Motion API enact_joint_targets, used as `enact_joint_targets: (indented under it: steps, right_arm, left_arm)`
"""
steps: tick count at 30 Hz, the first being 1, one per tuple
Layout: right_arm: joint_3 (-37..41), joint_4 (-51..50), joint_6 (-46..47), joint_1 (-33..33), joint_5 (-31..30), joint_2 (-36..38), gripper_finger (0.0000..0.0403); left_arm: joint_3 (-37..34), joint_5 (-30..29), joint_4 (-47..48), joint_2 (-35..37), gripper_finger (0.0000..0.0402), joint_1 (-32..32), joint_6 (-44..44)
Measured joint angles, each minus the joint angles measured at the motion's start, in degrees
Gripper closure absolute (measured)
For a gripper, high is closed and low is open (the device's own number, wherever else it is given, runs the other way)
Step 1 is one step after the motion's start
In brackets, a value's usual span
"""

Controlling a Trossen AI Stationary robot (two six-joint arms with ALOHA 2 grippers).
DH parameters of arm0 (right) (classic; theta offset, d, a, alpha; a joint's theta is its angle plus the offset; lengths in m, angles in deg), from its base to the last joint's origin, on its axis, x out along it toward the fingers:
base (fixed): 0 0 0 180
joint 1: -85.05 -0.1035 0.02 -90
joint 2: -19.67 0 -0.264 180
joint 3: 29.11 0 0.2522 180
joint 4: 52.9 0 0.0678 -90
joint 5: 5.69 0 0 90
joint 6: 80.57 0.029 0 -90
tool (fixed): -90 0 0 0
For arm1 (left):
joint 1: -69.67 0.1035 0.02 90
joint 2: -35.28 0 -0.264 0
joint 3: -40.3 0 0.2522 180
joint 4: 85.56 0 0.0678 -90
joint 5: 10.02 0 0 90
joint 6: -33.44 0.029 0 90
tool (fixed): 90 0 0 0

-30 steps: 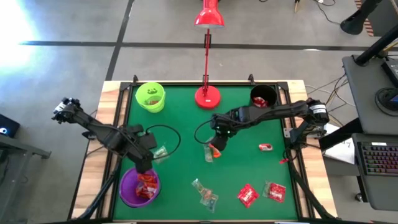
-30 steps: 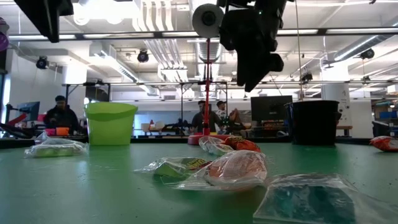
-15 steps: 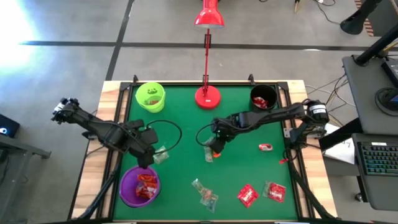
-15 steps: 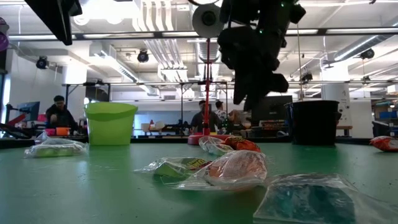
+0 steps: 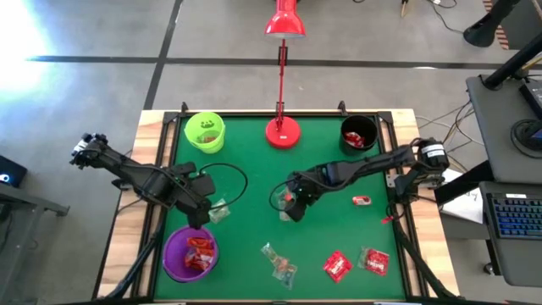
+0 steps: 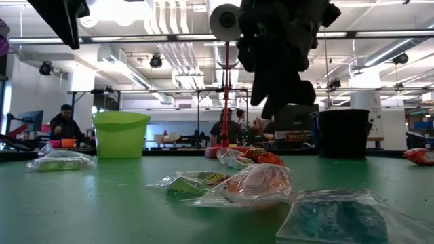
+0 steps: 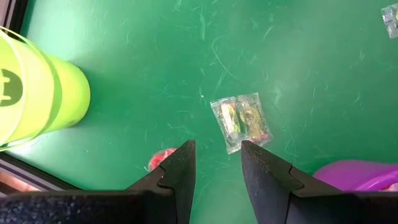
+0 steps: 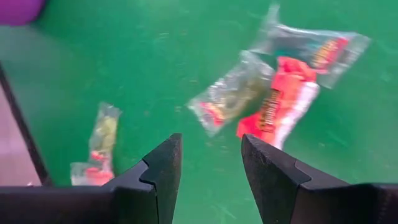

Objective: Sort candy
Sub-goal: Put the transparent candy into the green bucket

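My left gripper [image 7: 217, 149] hangs open above the green table, beside a clear greenish candy [image 7: 241, 120] that lies flat between the purple cup [image 5: 190, 252] and the lime-green cup [image 5: 206, 131]. My right gripper [image 8: 210, 146] is open too, low over a small heap of candy at mid-table: an orange one [image 8: 277, 109] and two clear ones [image 8: 233, 93]. Both grippers have nothing between their fingers. More candy lies near the front edge: a clear pair [image 5: 279, 264] and two red ones [image 5: 337, 265]. The purple cup holds red candy.
A red desk lamp's base [image 5: 283, 131] stands at the far middle, and a black cup [image 5: 358, 131] with red candy is at the far right. One small red-and-white candy [image 5: 362, 200] lies right of the heap. People sit in the room beyond the table.
My right gripper has come down toward the candy heap at mid-table and shifted a little toward the near edge, tipping and rolling its wrist as it sank. Its fingers have stayed open. No candy has moved.
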Motion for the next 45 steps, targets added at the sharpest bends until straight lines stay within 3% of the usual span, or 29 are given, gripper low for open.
enact_joint_targets:
  steps: [10, 15, 21, 30, 36, 45]
  right_arm:
    - [-3.27, 11.53, -7.75, -0.13, 0.12, 0.00, 0.0242]
    - [-5.28, 12.89, -12.41, -0.08, 4.65, 0.00, 0.0225]
    - [-6.63, 13.10, -24.44, -1.69, 5.12, -0.32, 0.0194]
    - [-6.06, 13.13, -48.39, -5.23, 5.06, -3.89, 0.0197]
    - [-6.03, 12.94, -57.50, -9.72, 5.07, -8.25, 0.0197]
    - [-8.20, 13.55, -62.63, -14.82, 5.02, -11.28, 0.0197]
  left_arm:
    - [-0.01, 0.00, -0.02, 0.00, 0.0290, 0.00, -1.48]
    - [-0.02, 0.00, -0.02, 0.00, 0.0290, 0.00, -1.60]
    - [-0.02, 0.02, -0.02, 0.00, 0.0290, 0.00, -4.09]
    - [-0.02, 0.02, -0.22, 0.00, 0.0290, 0.44, -7.60]
    - [-0.02, 0.02, -0.42, 0.00, 0.0290, 0.63, -10.72]
    - [-0.02, 0.02, -0.46, 0.00, 0.0290, 0.68, -12.03]
